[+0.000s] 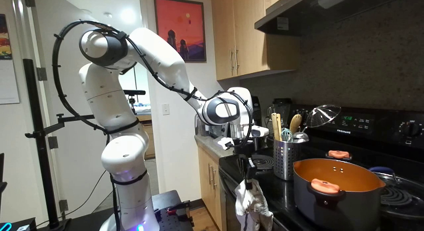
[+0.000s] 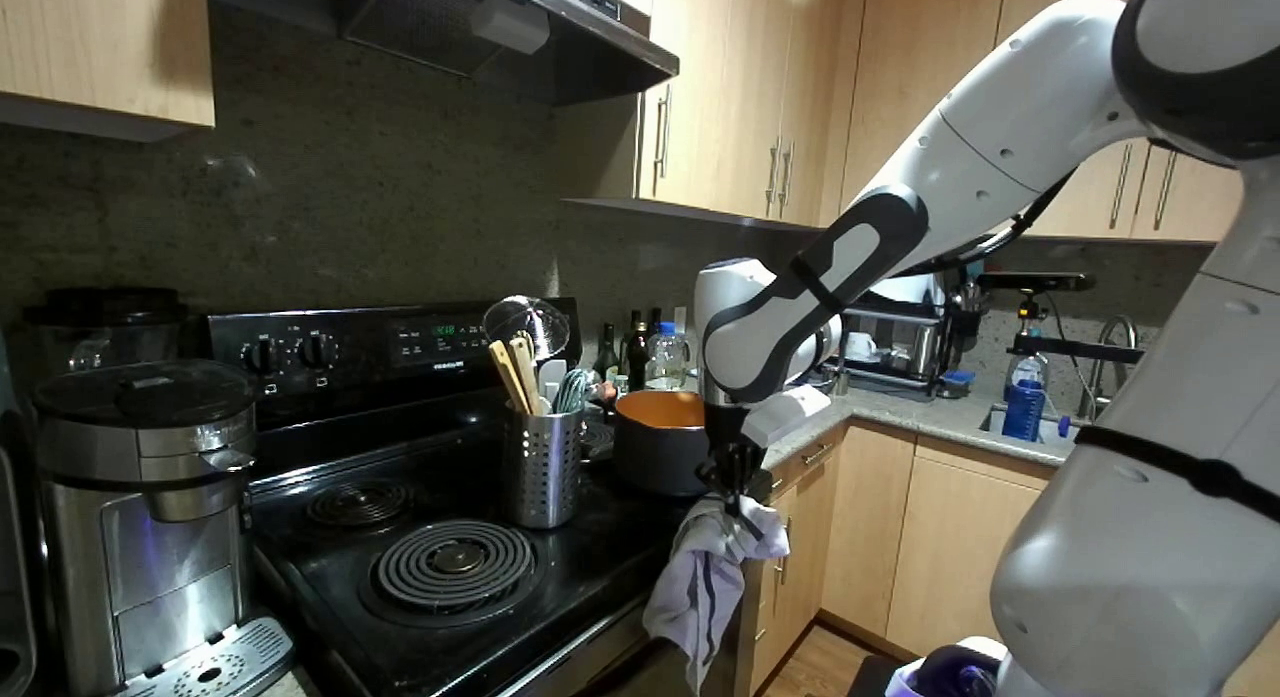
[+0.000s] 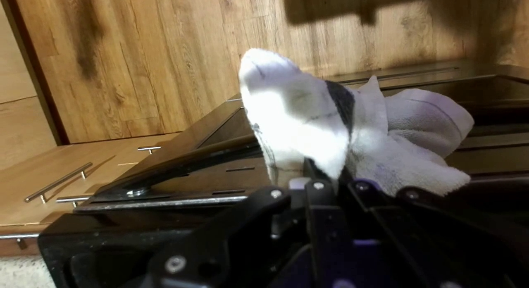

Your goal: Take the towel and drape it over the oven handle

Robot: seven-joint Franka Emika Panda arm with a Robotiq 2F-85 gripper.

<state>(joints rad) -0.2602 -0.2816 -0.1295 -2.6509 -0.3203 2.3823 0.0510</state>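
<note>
Arching arm (image 1: 165, 63): elbow high, sloping down in both exterior views; far end bent straight down at the front edge of the stove (image 2: 460, 492).
Oven handle (image 3: 206, 158): dark bar; in the wrist view runs from the left, then out of sight behind the towel (image 3: 289, 94).
Towel: white, dark-striped, rumpled; gathered at top, loose folds hanging near the stove's front. Whether looped over the bar, cannot tell.
Gripper (image 1: 248, 184): pointing down, fingers drawn together, pinching the towel's upper part.
</note>
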